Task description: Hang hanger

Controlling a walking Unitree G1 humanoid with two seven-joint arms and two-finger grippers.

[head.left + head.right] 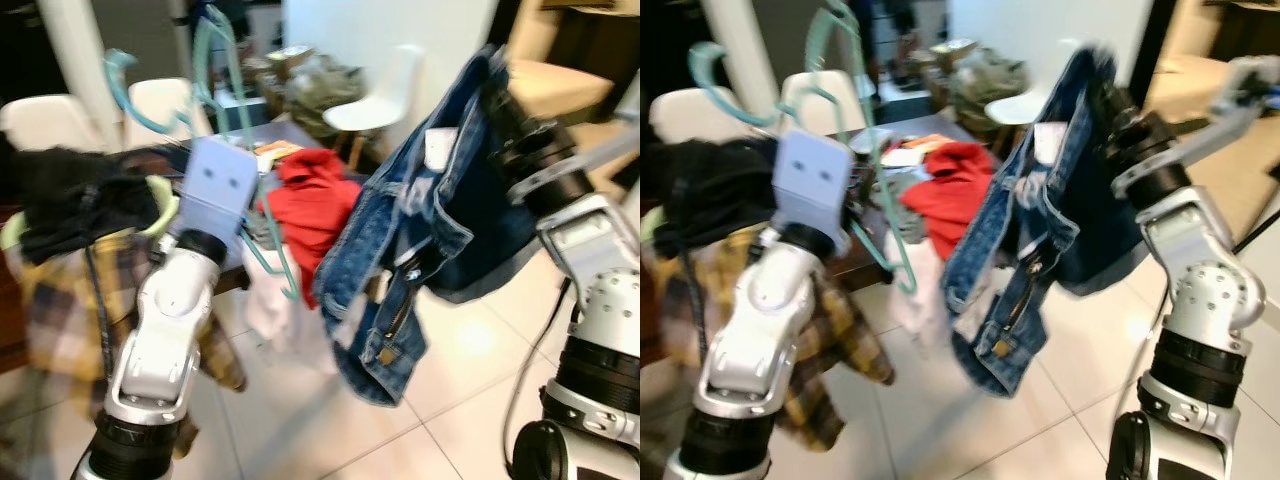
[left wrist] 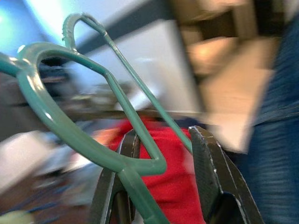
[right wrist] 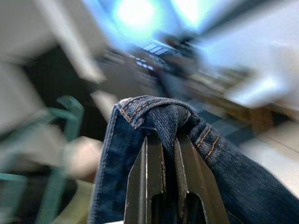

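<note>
Hanging from the right gripper [image 3: 163, 154], a pair of blue denim shorts [image 1: 420, 235] with a brass button takes up the middle of the head views, its hem dropping toward the pale tiled floor [image 1: 470, 350]. Left of it, a yellow and brown plaid shirt [image 1: 835, 320] and a bunched black garment [image 1: 75, 200] are draped over a pale green tub. Behind the shorts a crumpled red cloth [image 1: 315, 205] lies on a dark table [image 1: 275, 135], with a white moulded chair [image 1: 385, 95] beyond.

The left gripper [image 2: 161, 154] is raised in front of the table and holds a thin teal plastic hanger [image 2: 93, 116]; the head views show the hanger's hook curling up above the arm's pale blue wrist block [image 1: 215, 185] and its lower bar hanging down beside the red cloth.

The left wrist view gives what the head views hide: the two black fingers [image 2: 212, 172] stand a little apart, with the hanger's neck pinched between them. The right wrist view likewise shows its fingers [image 3: 149, 172] nearly closed, a fold of the shorts' stitched edge gripped between them, and the hanger as a blur off to one side.
</note>
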